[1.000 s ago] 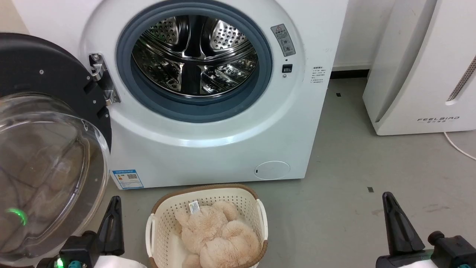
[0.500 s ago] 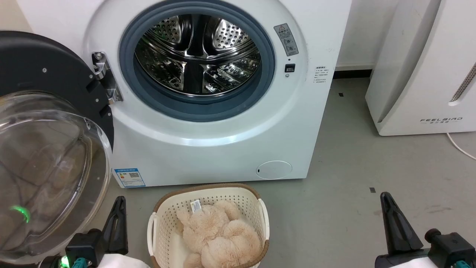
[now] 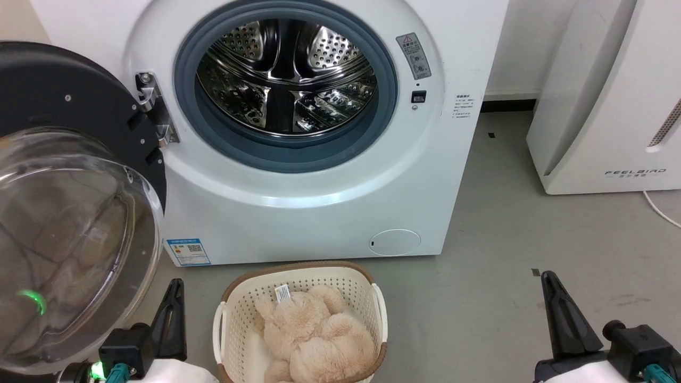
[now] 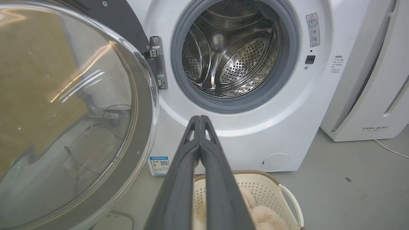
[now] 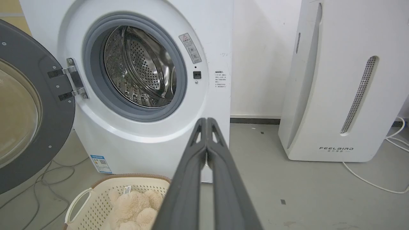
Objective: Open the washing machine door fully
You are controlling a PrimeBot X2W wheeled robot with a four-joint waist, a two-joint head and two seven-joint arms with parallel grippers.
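The large round black-rimmed washing machine door (image 3: 69, 213) with its bulging clear glass bowl stands swung wide open. It takes up the left side of the head view, inner face and glass turned toward the camera. A steel hinge (image 3: 154, 111) ties it to the left edge of the opening. Across the upper middle of the frame sits the white front-loading washing machine (image 3: 319, 213), mouth uncovered, a grey rubber gasket (image 3: 287, 157) ringing the shiny perforated steel drum (image 3: 287, 80). There's a blue label (image 3: 188, 251) at its lower left corner and a round flap (image 3: 395, 242) low on the right.

Down at the lower left of the head view is the left end effector (image 3: 174, 298), just beside the lower edge of the glass bowl. In the left wrist view its two dark fingers are pressed tip to tip with nothing between them, pointing at the machine's white front while the door sits off to the left, apart from them. The right end effector (image 3: 553, 303) is at the lower right over the bare grey floor (image 3: 505, 239), well apart from the machine. In the right wrist view its fingers are closed together too, and empty.

At bottom centre a cream perforated plastic basket (image 3: 298, 274) with a brown rim sits on the floor just in front of the machine, a beige plush toy (image 3: 314, 335) lying inside. At the upper right stands a tall white FEELBIRD-marked appliance (image 3: 601, 106) — a white cable (image 3: 659, 210) trails on the floor beside it.
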